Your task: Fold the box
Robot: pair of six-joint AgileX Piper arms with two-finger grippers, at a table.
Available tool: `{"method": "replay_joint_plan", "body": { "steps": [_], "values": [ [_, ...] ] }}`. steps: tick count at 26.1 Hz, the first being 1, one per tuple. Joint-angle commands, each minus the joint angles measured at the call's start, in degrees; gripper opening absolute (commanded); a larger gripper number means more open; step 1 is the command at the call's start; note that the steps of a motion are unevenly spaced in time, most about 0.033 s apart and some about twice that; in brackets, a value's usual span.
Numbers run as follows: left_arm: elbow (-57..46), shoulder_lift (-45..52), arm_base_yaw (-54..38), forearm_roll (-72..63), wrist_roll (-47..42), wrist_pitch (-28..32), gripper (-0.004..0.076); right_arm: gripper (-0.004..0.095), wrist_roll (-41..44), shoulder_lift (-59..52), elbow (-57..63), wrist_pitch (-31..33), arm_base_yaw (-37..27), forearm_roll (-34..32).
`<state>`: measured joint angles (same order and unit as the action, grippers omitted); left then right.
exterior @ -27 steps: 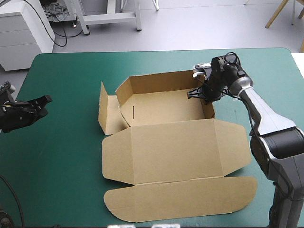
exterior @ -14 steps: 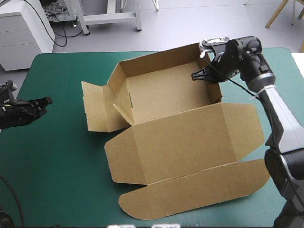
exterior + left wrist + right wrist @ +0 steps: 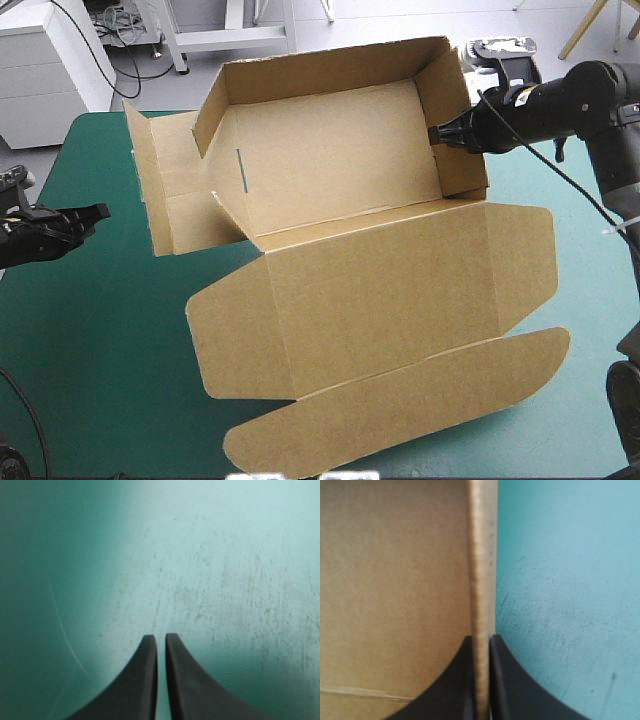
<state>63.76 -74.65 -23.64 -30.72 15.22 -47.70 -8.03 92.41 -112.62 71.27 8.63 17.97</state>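
Box [image 3: 350, 270]: brown board, an open tray with nothing inside. Its far part is tilted up off the teal-green table [image 3: 90, 330], the lid slopes down nearer, and the long axis runs crosswise.
Right gripper [image 3: 481, 642]: fingers clamped on the tray's right wall, the board edge running straight ahead between them. This is the farther gripper.
Left gripper [image 3: 161, 641]: fingers together and empty over bare cover, with the box well apart from it.

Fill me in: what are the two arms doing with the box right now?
The right gripper is shut on the box's right side wall, holding the tray part tilted up off the teal-green cover. The lid spreads open toward the near edge; the left end flap is untucked. The left gripper, shut and empty, sits at the table's left edge.
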Motion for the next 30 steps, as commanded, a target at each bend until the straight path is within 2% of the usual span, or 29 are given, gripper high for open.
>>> {"method": "replay_joint_plan", "body": {
  "steps": [1,3,4,7,9,12,17,23,27,30],
  "values": [
    [1.5,1.5,-0.2,-2.4,2.1,3.5,0.0129,-0.0019,-1.2,-2.4,-1.8,-2.4,-0.5,2.6],
    [1.5,1.5,-0.2,-2.6,2.1,4.5,0.0246,-0.0019,-1.2,-2.3,-1.8,-2.4,-0.5,2.7],
    [1.5,1.5,-0.2,-2.8,2.1,5.5,0.0343,-0.0019,-1.2,-2.3,-1.8,-2.6,-0.5,2.7],
    [1.4,1.1,-0.2,-3.0,1.1,7.7,0.0567,-0.0019,-1.4,-2.3,-1.8,-3.3,-0.5,2.8],
    [1.4,0.4,-0.2,-3.2,-0.3,7.1,0.0644,-0.0019,-1.4,-2.3,-1.8,-3.7,-0.5,2.8],
    [1.0,-0.8,0.0,-7.0,1.3,5.5,0.0654,-0.0019,-1.4,-2.3,-1.8,-4.7,-0.5,5.6],
    [-1.0,-2.2,0.0,-26.5,21.3,3.0,0.0640,-0.0019,-5.0,-2.3,-1.8,-6.5,-0.5,12.4],
    [-1.0,-4.8,1.2,-46.1,39.2,-10.1,0.0640,-0.0019,-5.4,-2.3,-1.7,-7.5,-0.5,12.6],
    [-1.0,-5.5,3.5,-52.7,46.5,-20.4,0.0640,-0.0019,-5.4,-1.7,-1.7,-9.5,-0.5,9.5],
    [-0.7,-5.5,3.8,-56.5,48.9,-26.9,0.0640,-0.0019,-5.4,-0.3,-1.6,-11.4,-0.5,7.1]
  ]
}}
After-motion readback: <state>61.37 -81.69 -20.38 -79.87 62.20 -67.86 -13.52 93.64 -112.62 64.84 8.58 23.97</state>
